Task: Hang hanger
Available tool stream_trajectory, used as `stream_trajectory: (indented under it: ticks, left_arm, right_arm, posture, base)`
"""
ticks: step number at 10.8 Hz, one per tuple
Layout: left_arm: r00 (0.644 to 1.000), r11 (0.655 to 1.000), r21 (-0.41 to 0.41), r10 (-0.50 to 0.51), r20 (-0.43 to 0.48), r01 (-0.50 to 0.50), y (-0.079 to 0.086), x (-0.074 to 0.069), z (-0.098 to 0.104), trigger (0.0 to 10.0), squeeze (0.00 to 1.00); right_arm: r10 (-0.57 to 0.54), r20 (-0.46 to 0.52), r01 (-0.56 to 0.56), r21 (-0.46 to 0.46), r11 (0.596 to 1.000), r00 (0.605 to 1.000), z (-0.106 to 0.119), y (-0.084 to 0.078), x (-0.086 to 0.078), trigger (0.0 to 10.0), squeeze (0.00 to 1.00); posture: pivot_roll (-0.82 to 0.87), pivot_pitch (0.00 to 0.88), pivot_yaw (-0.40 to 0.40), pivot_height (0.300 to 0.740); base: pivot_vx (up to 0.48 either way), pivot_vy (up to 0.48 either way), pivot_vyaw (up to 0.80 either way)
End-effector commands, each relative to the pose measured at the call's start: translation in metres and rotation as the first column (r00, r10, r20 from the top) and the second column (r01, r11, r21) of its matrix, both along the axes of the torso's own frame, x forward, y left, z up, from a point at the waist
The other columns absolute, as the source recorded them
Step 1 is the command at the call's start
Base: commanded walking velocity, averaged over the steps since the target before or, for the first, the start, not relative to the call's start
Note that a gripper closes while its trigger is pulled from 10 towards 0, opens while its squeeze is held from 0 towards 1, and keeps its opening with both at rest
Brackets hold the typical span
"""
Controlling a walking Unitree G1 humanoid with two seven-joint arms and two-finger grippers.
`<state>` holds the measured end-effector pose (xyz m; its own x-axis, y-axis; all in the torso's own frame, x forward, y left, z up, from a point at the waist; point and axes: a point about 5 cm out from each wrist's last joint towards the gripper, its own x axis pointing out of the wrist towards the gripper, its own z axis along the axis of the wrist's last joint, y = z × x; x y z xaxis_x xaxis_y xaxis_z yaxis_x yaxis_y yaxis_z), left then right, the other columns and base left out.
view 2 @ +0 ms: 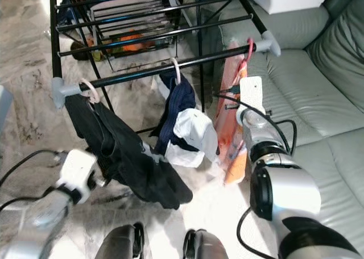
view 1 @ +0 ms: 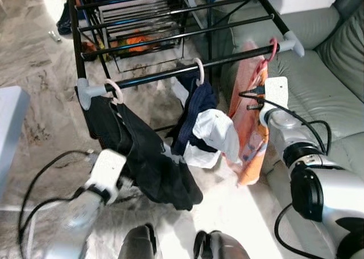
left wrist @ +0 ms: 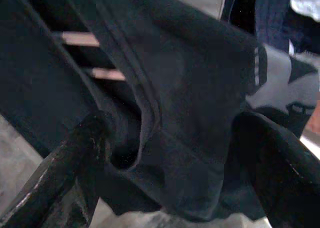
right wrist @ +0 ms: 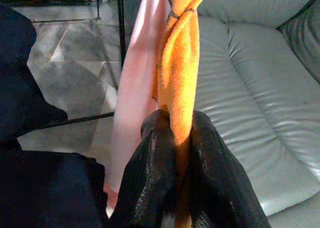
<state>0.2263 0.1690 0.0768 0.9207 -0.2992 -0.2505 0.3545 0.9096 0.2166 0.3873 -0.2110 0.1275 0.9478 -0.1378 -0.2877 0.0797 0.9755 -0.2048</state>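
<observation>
Hanger (pink) on rail; right hand pinches orange cloth.

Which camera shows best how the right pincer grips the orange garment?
The right wrist view: the right pincer is shut on the orange garment, with the cloth pinched between both fingers. The eye views show the garment hanging from the rack rail, the arm hiding the grip.
</observation>
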Motion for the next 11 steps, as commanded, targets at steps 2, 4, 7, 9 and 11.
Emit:
stream_trajectory:
  ticks: [2, 4, 7, 9, 11]
  left_arm:
    - [1.000, 1.000, 0.008, -0.016, -0.002, 0.016, -0.004, 0.012, -0.008, 10.0, 0.00]
    - [0.997, 1.000, -0.010, -0.018, 0.073, 0.018, -0.015, 0.031, 0.002, 10.0, 0.00]
    - [0.994, 0.997, -0.047, 0.064, 0.087, -0.060, -0.009, 0.028, -0.007, 10.0, 0.00]
    - [0.986, 0.994, -0.042, 0.109, 0.127, -0.104, -0.006, 0.031, -0.003, 10.0, 0.00]
    - [0.983, 0.991, -0.047, 0.128, 0.133, -0.123, 0.007, 0.036, 0.001, 10.0, 0.00]
  right_arm:
    - [0.038, 0.047, -0.039, 0.020, 0.999, 0.998, -0.002, 0.009, 0.000, 0.0, 0.00]
    - [0.091, 0.104, -0.093, 0.015, 0.996, 0.990, -0.008, 0.016, -0.005, 2.5, 0.00]
    - [0.157, 0.191, -0.132, -0.137, 0.982, 0.969, -0.033, 0.010, -0.035, 10.0, 0.00]
    - [0.139, 0.260, -0.107, -0.133, 0.985, 0.955, -0.054, 0.014, -0.077, 10.0, 0.00]
    - [0.031, 0.247, -0.009, -0.089, 0.996, 0.968, -0.074, 0.014, -0.119, 10.0, 0.00]
  posture:
    - [0.08, 0.061, -0.039, 0.740]
    - [0.04, 0.024, -0.043, 0.740]
    - [0.00, 0.000, -0.050, 0.740]
    - [0.00, 0.000, -0.044, 0.740]
    - [-0.03, 0.000, -0.001, 0.740]
  base:
    - [0.000, 0.000, 0.00]
    - [0.000, 0.000, 0.00]
    - [0.000, 0.000, 0.00]
    - [0.000, 0.000, 0.00]
    - [0.000, 0.000, 0.00]
